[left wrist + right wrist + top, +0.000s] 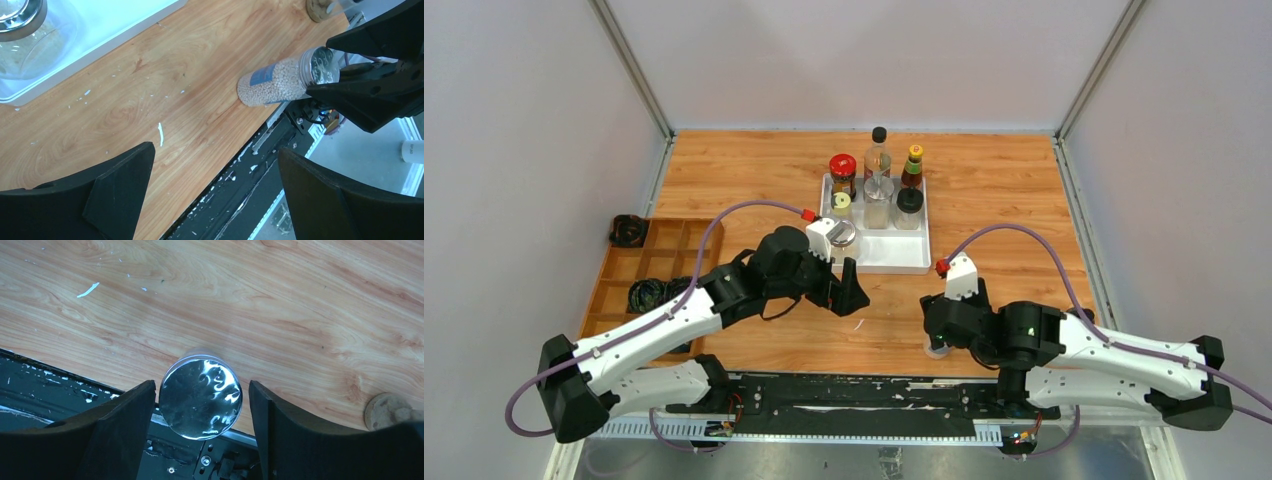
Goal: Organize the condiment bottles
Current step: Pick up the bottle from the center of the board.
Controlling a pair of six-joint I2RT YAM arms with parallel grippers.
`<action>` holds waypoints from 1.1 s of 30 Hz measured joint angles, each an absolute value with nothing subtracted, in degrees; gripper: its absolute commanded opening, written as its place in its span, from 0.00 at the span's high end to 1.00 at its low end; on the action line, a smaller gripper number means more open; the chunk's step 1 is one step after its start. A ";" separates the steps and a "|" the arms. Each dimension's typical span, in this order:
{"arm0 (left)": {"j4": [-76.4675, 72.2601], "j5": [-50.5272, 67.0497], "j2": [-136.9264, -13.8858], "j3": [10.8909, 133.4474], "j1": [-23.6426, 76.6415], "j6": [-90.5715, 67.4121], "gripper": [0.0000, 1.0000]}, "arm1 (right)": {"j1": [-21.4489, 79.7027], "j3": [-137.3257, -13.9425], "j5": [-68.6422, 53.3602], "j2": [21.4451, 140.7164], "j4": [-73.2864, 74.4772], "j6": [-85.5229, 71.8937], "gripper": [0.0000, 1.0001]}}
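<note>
A clear jar of white pellets with a blue label and a shiny silver top stands at the table's near edge. My right gripper is over it, one finger on each side of the top, but it is not yet shut on the jar. My left gripper hangs open and empty over bare wood, between the jar and the tray. Several other condiment bottles stand in the white tray, among them a tall clear one and a red-capped jar.
A silver-lidded glass jar stands in the tray's near corner, beside my left wrist. A small cork disc lies on the wood right of the right gripper. A wooden divided box holding black cables sits at the left.
</note>
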State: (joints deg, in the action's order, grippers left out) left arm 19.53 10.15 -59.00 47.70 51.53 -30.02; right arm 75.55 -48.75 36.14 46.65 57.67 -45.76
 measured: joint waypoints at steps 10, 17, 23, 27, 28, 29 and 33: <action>19.35 10.15 -58.98 46.41 51.53 -30.46 0.00 | 76.55 -48.75 35.77 46.06 58.41 -46.98 0.40; 19.33 10.15 -58.85 46.09 51.53 -30.46 0.00 | 77.01 -49.67 35.79 47.20 59.24 -46.94 0.41; 19.35 10.13 -58.19 45.93 51.53 -30.46 0.00 | 77.23 -57.76 37.08 51.42 60.93 -43.81 0.40; 19.44 10.11 -57.60 45.82 51.53 -30.44 0.00 | 77.23 -65.08 39.83 53.67 60.80 -39.86 0.39; 19.49 10.09 -57.45 45.82 51.53 -30.44 0.00 | 77.17 -67.24 40.64 54.43 60.71 -38.41 0.39; 19.53 10.09 -57.34 45.82 51.53 -30.44 0.00 | 77.03 -68.49 41.06 54.96 60.55 -37.52 0.39; 19.90 10.07 -56.69 45.82 51.53 -30.41 0.00 | 74.22 -73.76 41.74 58.30 59.79 -32.34 0.39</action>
